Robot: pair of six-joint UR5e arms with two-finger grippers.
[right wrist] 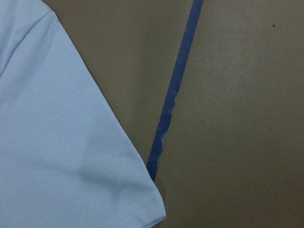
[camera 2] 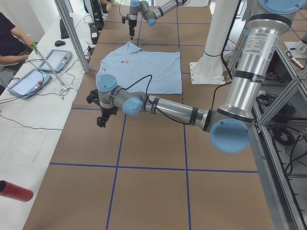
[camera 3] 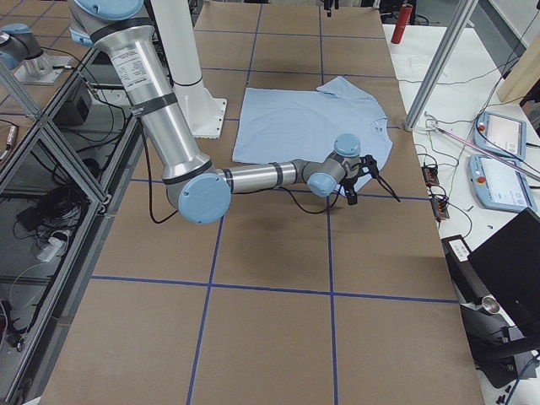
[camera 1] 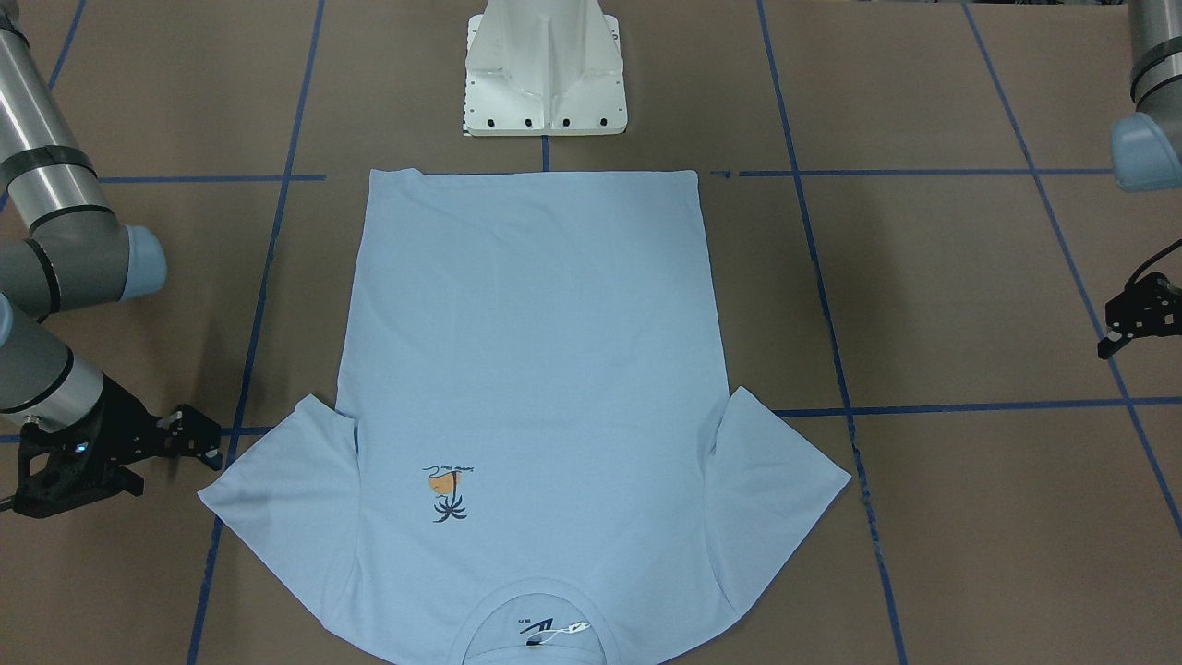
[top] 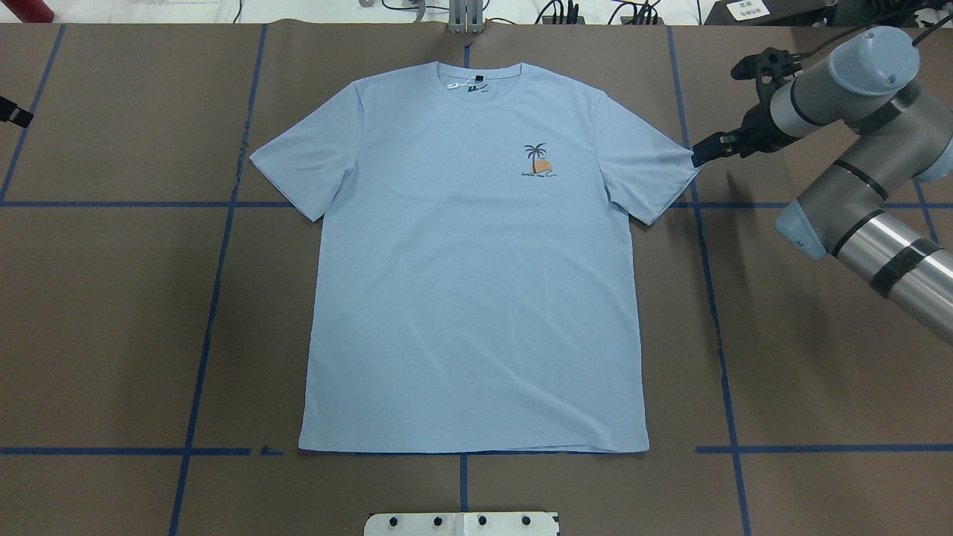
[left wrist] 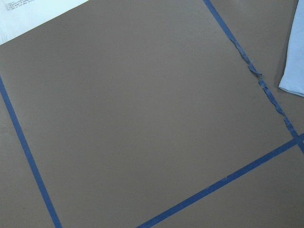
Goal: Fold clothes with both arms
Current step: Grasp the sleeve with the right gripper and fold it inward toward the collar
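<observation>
T-shirt (top: 476, 298), collar toward the far edge of the bench (top: 112, 335): judged light, limp; pinch sleeve hems. Right tool (top: 701, 157) beside sleeve, left tool (camera 1: 1108, 347) distant; cannot tell either's opening.

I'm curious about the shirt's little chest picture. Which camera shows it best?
The overhead exterior view: the print on the T-shirt sits upright, a dark palm tree over orange. The front-facing view shows it upside down; exterior left, only a speck; I cannot find it in the rest.

You are seeing the light blue short-sleeved T-shirt (top: 476, 298) lying flat mid-table, hem toward the white pedestal base (top: 461, 523), black two-finger right gripper (top: 705, 154) just beside its right sleeve.
</observation>
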